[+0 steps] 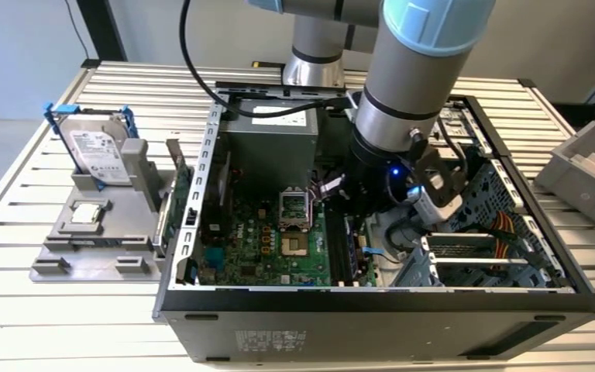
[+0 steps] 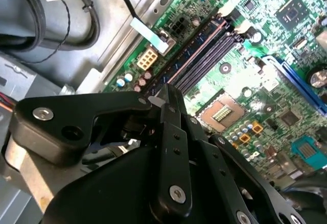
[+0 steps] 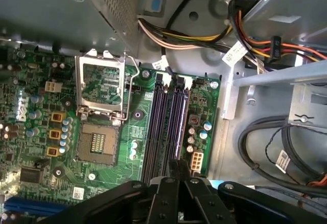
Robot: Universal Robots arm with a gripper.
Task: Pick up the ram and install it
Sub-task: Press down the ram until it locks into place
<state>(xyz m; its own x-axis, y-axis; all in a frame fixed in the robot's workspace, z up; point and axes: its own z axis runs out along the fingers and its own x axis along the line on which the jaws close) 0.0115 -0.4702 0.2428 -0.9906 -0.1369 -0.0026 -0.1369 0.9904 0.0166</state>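
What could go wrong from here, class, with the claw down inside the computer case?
The claw hangs close over the long black slots; coming down off-line could scrape them.
The open chip socket lies beside those slots, so a sideways slip might damage it.
Black cables lie near the board's edge and could snag the arm.

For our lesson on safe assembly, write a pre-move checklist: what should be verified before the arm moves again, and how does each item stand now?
1. Memory slots empty: no, a ram stick stands in one.
2. Pincer close above the slots: ok.
3. Ram held in the pincer: cannot tell.
4. Slot latches open: cannot tell.
5. Cables off the slots: ok.
6. Case side open: ok.
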